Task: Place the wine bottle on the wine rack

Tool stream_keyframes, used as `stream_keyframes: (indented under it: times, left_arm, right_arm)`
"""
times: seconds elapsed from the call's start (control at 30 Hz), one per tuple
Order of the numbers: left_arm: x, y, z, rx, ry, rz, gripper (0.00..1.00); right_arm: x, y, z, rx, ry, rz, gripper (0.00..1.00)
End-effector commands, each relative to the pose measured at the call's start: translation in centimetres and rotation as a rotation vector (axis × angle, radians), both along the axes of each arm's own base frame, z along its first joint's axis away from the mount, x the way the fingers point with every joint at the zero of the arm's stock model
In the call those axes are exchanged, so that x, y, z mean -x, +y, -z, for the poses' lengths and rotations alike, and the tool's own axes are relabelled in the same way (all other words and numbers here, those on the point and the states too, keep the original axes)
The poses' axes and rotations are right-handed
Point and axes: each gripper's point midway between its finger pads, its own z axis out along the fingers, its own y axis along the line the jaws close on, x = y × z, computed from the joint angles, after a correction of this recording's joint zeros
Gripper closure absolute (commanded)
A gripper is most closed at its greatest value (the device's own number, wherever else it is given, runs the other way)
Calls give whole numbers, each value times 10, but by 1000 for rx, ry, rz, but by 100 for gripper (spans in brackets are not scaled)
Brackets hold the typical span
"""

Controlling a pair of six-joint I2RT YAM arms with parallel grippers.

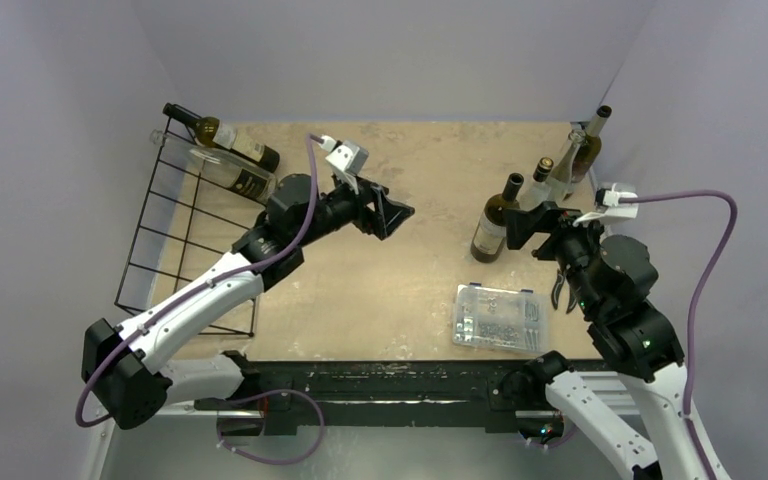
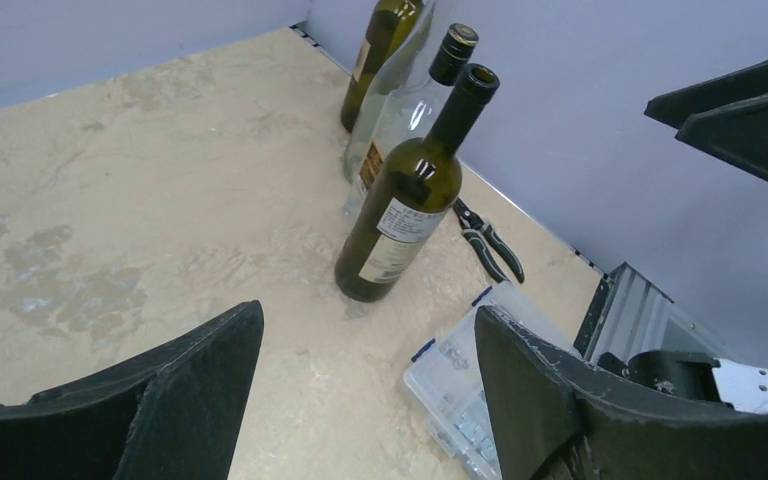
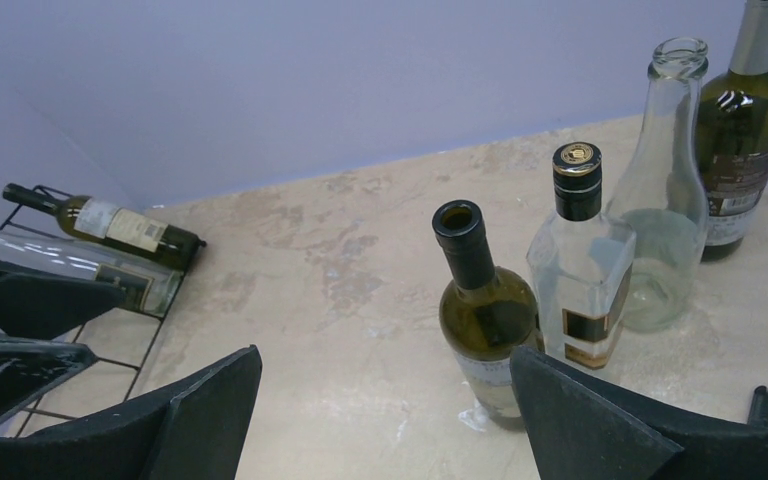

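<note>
The black wire wine rack (image 1: pixel 160 250) stands at the table's left edge, with a green bottle (image 1: pixel 222 135) and a clear bottle (image 1: pixel 232 172) lying across its far end. An uncorked dark green wine bottle (image 1: pixel 495 220) (image 2: pixel 400 210) (image 3: pixel 485 320) stands upright at right centre. My left gripper (image 1: pixel 392 215) (image 2: pixel 370 315) hangs open and empty over the middle of the table, pointing toward that bottle. My right gripper (image 1: pixel 535 228) (image 3: pixel 385 355) is open and empty just right of the bottle, whose base is partly hidden behind the right finger.
Behind the green bottle stand a square clear bottle with a black cap (image 1: pixel 538 185), a tall clear bottle (image 1: pixel 570 160) and a foil-topped green bottle (image 1: pixel 590 140). A clear plastic box of small parts (image 1: pixel 500 317) and pliers (image 1: pixel 558 290) lie near the front right.
</note>
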Motion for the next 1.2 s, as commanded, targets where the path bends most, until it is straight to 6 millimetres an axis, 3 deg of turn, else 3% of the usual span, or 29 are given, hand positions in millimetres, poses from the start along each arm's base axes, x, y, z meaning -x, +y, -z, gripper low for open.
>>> stream_keyframes:
  times: [0.0, 0.13, 0.27, 0.47, 0.6, 1.0, 1.17]
  left_arm:
    - [-4, -14, -13, 58, -82, -11, 24]
    - [-3, -28, -20, 82, -88, -30, 27]
    - [-6, -40, -25, 108, -68, -46, 27]
    - [-1, -75, -24, 115, -57, 51, 27]
    - [-7, -91, -23, 112, -81, 42, 26]
    - [-17, -154, -19, -27, -179, -41, 18]
    - [-27, -179, -13, -25, -198, -35, 16]
  right_arm:
    - [7, 7, -9, -49, -51, -46, 1]
    - [15, -4, -20, -35, -109, -18, 1]
    - [17, -4, -16, -33, -128, -26, 1]
    - [22, -4, -11, -53, -118, -28, 1]
    - [30, -9, -20, -78, -169, -20, 1]
    - [61, -52, -41, -141, -212, 144, 1]
    - [59, -64, -40, -85, -189, 208, 1]
